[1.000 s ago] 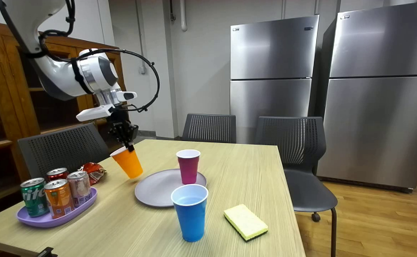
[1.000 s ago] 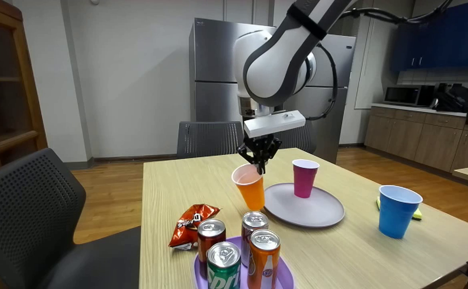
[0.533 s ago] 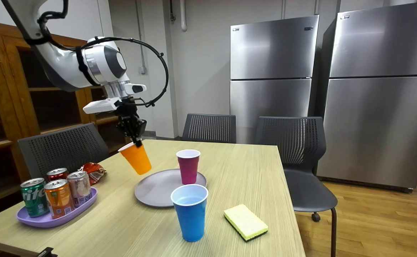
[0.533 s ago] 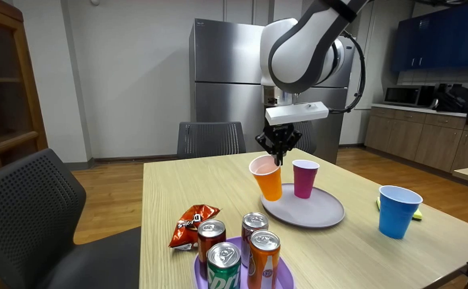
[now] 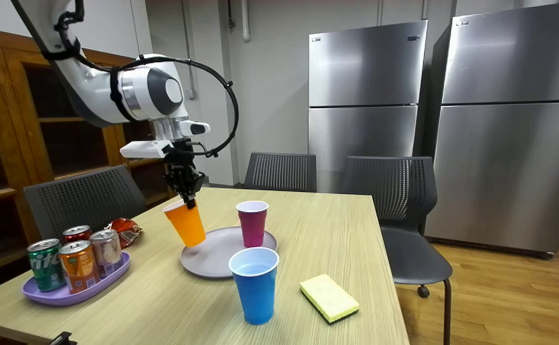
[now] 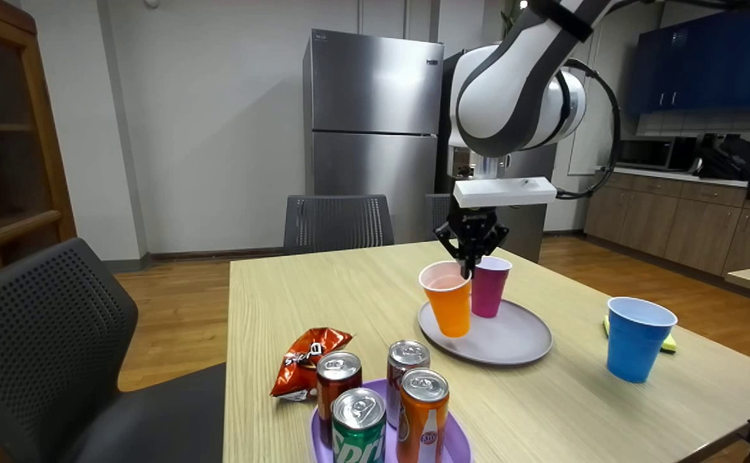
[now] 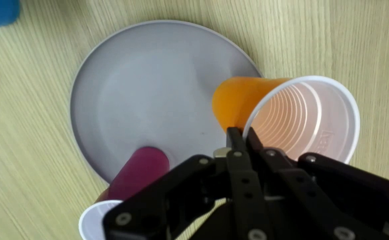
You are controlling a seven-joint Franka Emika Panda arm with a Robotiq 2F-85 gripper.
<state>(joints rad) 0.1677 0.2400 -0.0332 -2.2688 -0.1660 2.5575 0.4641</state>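
Observation:
My gripper [image 7: 244,134] is shut on the rim of an orange cup [image 7: 239,96], with one finger outside the wall and one inside. The cup tilts, with its base over the edge of a grey plate [image 7: 141,83]. In both exterior views the orange cup [image 5: 186,223] [image 6: 450,308] hangs below the gripper [image 5: 190,203] [image 6: 467,271]. Whether its base touches the plate, I cannot tell. A magenta cup [image 5: 252,227] stands upright on the plate [image 5: 212,256]; in the wrist view the magenta cup [image 7: 141,171] is partly hidden by the gripper.
A blue cup [image 5: 255,292] and a yellow sponge [image 5: 329,297] are on the table [image 5: 327,230]. A purple tray [image 5: 116,270] holds several soda cans [image 5: 80,268]. A red snack bag [image 6: 310,360] lies beside it. Black chairs [image 5: 389,191] stand round the table.
My gripper has carried the orange cup sideways from beside the plate to over the plate's edge. The cup rose a little, then came down, and it tilts slightly less.

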